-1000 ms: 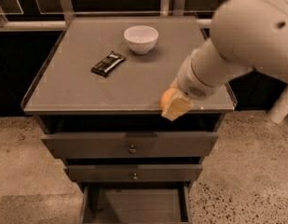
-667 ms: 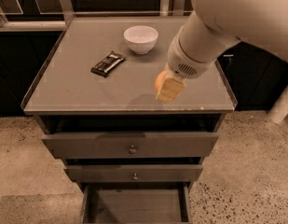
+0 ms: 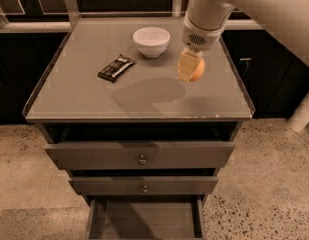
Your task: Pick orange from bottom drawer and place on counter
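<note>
Flooring (image 3: pixel 24 184) with dark speckles fills the lower left of the frame, and above it stands a cabinet whose grey counter (image 3: pixel 69 91) spans the middle of the view, edged by a thin raised rim. On the counter's left-centre part lies a flat dark packet (image 3: pixel 116 67), set at a slant. Just to its upper right, apart from it, stands a white bowl (image 3: pixel 151 41), upright.

Below the counter's front edge, three drawers sit one under another. The top drawer (image 3: pixel 94 155) and the middle drawer (image 3: pixel 104 185) are each pulled out a little, and each has a round metal knob at its centre. The bottom drawer (image 3: pixel 144 221), at the lower edge of the frame, is pulled out furthest, and the part of its flat floor that is in view is bare.

A soft shadow (image 3: pixel 149 91) lies on the counter in the centre. Right of the bowl, in the upper right part of the frame, the gripper (image 3: pixel 190 75) points downward over the counter's right half, its pale fingers (image 3: pixel 185 66) clamped on the orange (image 3: pixel 198 70). The orange sits between the jaws, near the bowl but apart from it, and it is held clear of the counter top. The thick white arm (image 3: pixel 264 9) runs from the gripper up and out through the upper right corner.
</note>
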### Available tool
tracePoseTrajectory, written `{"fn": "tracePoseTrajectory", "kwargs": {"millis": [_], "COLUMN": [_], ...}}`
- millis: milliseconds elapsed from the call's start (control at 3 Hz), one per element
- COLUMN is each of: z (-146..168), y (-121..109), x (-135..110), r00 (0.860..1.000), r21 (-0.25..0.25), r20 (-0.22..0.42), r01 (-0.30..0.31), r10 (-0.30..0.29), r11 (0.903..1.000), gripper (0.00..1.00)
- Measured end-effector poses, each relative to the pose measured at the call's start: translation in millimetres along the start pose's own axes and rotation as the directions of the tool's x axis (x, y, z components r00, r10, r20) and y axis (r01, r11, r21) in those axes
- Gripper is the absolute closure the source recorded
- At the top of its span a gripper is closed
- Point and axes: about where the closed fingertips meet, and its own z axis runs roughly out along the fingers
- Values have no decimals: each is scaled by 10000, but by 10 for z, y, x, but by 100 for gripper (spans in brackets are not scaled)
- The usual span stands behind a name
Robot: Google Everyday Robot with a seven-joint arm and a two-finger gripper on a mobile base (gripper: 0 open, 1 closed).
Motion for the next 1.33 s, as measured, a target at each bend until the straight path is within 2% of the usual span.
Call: {"fn": "tracePoseTrajectory", "kwargs": {"millis": [333,667,1000,1333], "z": [469,773,772,772], "y": [-144,-231,-231,-231], "x": [374,712,711,710], "r00": [9989,9856,9856,9856], "r21": [-1259,-2080,-2081,-2082], "r20": [464,1667,1667,1667], "r01": [111,76,77,77], "r10": [-52,278,277,277], "r11": [9920,9781,9781,9781], "gripper": [100,100,85,62]}}
